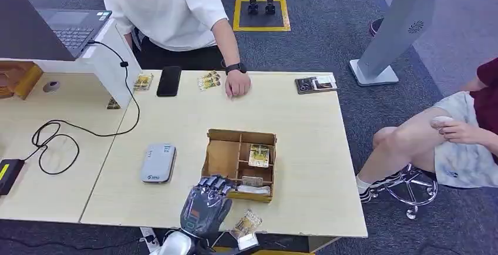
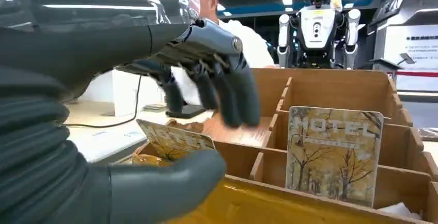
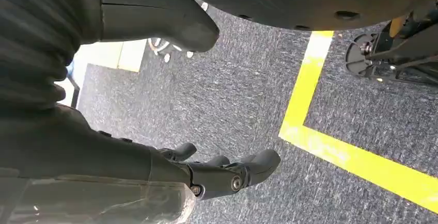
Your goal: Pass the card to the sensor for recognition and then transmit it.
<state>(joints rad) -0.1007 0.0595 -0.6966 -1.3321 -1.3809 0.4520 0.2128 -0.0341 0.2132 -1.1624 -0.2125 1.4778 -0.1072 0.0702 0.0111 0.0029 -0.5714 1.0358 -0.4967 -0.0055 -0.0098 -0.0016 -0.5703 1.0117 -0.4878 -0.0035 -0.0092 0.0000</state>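
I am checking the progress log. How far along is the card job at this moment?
Done: nothing visible yet. In hand: the left hand hovers at the wooden box, fingers apart, a hotel card near its thumb, grip unclear. Left: bring a card to the grey sensor, then hand it over. The right hand hangs open.

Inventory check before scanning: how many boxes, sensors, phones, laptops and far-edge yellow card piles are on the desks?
Box: 2
Sensor: 1
Phone: 2
Laptop: 1
Yellow card piles: 2
Total: 8
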